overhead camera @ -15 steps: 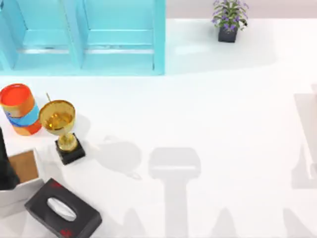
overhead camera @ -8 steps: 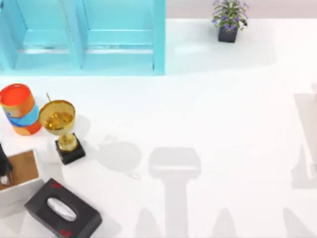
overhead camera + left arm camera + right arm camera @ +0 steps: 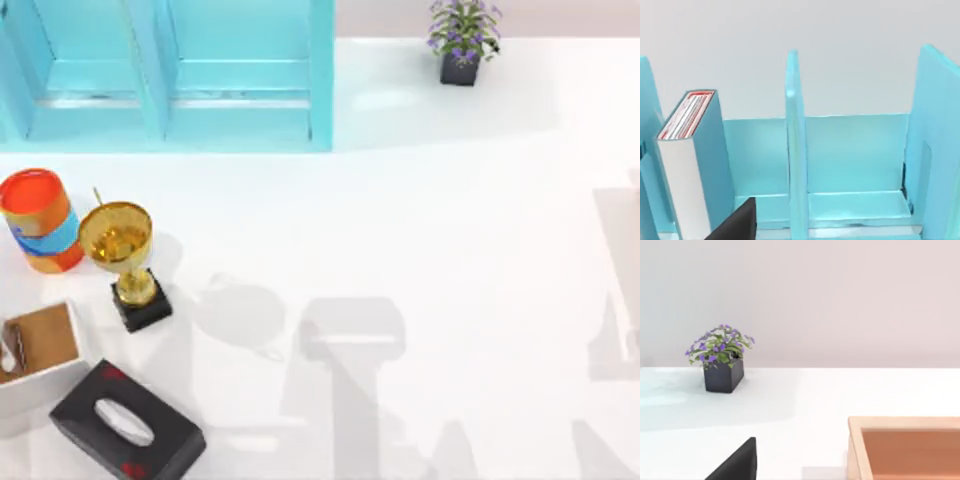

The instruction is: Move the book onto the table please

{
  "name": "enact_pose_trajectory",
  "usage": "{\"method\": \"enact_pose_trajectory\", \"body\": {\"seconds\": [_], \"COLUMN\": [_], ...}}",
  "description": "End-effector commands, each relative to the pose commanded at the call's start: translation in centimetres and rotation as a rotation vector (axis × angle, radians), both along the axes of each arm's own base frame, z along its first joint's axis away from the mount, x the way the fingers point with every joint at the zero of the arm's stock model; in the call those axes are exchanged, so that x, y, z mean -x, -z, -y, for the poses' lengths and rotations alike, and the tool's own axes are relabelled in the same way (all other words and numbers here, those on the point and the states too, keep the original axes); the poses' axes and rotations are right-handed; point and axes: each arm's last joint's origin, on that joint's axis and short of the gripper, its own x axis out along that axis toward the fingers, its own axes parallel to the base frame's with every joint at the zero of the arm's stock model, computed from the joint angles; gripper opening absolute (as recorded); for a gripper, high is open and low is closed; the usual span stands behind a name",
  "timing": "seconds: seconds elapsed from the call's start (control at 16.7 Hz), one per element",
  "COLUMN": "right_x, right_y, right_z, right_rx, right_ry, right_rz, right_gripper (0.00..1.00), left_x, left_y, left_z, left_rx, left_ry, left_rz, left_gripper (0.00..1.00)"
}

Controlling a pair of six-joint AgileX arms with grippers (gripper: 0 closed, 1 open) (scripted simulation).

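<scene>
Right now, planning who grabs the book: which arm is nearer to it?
Left. The left arm's wrist view faces the shelf, the book standing upright in a compartment close ahead. The right arm's faces the potted plant and a wooden box, away from the shelf.

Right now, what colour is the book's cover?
Light blue, with white page edges; the book shows best in the left wrist view.

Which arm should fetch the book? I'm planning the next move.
Probably left. Its wrist camera faces the turquoise shelf, where the book stands upright in a compartment. The right wrist camera faces the potted plant, away from the shelf.
</scene>
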Motion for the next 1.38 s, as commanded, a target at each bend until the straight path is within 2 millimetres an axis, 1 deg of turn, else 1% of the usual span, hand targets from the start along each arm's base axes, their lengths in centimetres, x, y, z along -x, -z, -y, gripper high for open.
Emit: {"method": "enact_pose_trajectory", "body": {"seconds": [0.12,0.24,0.42,0.6,0.78,0.9,1.2,1.26,1.38], "right_x": [0.0,0.0,0.0,0.0,0.0,0.0,0.0,0.0,0.0], "right_y": [0.0,0.0,0.0,0.0,0.0,0.0,0.0,0.0,0.0], "right_z": [0.0,0.0,0.0,0.0,0.0,0.0,0.0,0.0,0.0], "right_rx": [0.000,0.000,0.000,0.000,0.000,0.000,0.000,0.000,0.000], "right_ry": [0.000,0.000,0.000,0.000,0.000,0.000,0.000,0.000,0.000], "right_rz": [0.000,0.000,0.000,0.000,0.000,0.000,0.000,0.000,0.000], "right_gripper": [1.00,1.00,1.00,1.00,1.00,1.00,1.00,1.00,1.00], "left_x": [-3.6,-7.3,-11.7,-14.5,-15.8,-16.1,-16.2,-16.2,-16.6], "left_y": [0.1,1.3,4.7,9.0,12.3,13.4,13.7,13.8,13.3], "left_z": [-2.1,-4.6,-8.7,-12.2,-14.5,-15.3,-15.4,-15.2,-14.9], "left_rx": [-0.001,0.002,0.011,0.022,0.028,0.030,0.030,0.033,0.029], "left_ry": [0.003,0.005,0.010,0.014,0.019,0.022,0.022,0.026,0.023], "left_rz": [-0.029,-0.059,-0.100,-0.131,-0.144,-0.147,-0.148,-0.153,-0.146], "left_gripper": [1.00,1.00,1.00,1.00,1.00,1.00,1.00,1.00,1.00]}}
